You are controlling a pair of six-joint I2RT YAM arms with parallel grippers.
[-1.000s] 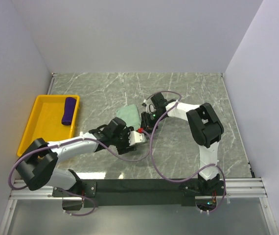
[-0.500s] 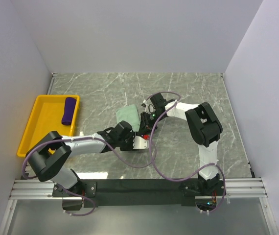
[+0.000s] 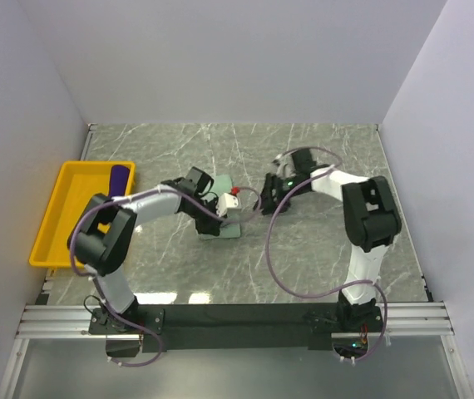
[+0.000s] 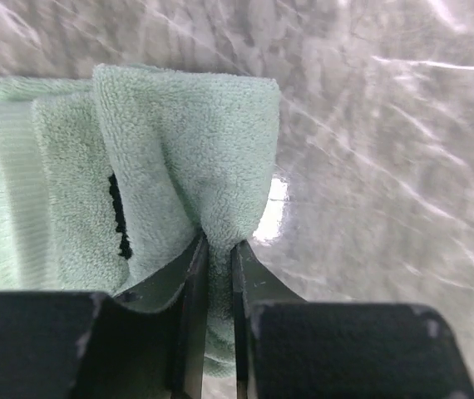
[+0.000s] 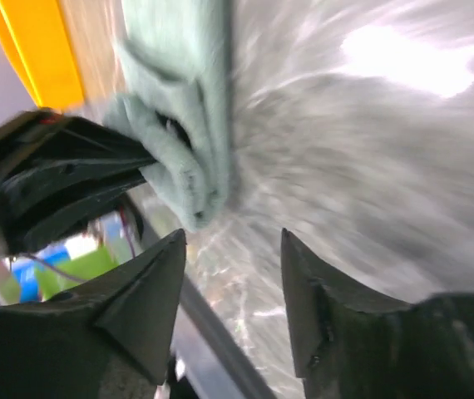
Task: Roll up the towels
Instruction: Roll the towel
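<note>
A pale mint green towel (image 3: 225,229) lies folded and bunched near the table's middle. In the left wrist view its thick fold (image 4: 187,141) runs down between my left gripper's (image 4: 218,243) jaws, which are shut on it. In the top view the left gripper (image 3: 218,218) sits right at the towel. My right gripper (image 3: 262,199) hangs open just right of the towel, holding nothing. Its wrist view shows the towel (image 5: 179,125) ahead of the right gripper's (image 5: 233,237) spread jaws. A deep purple towel (image 3: 120,174) lies rolled in the tray.
A yellow plastic tray (image 3: 54,208) stands at the left edge of the marble table, also seen as the yellow tray (image 5: 41,50) from the right wrist. Purple cables loop from both arms over the near half of the table. Grey walls close in the back and sides.
My left arm swung farther out over the table and its jaws closed on the mint towel. My right gripper opened, let go of the towel and drew back to the right.
</note>
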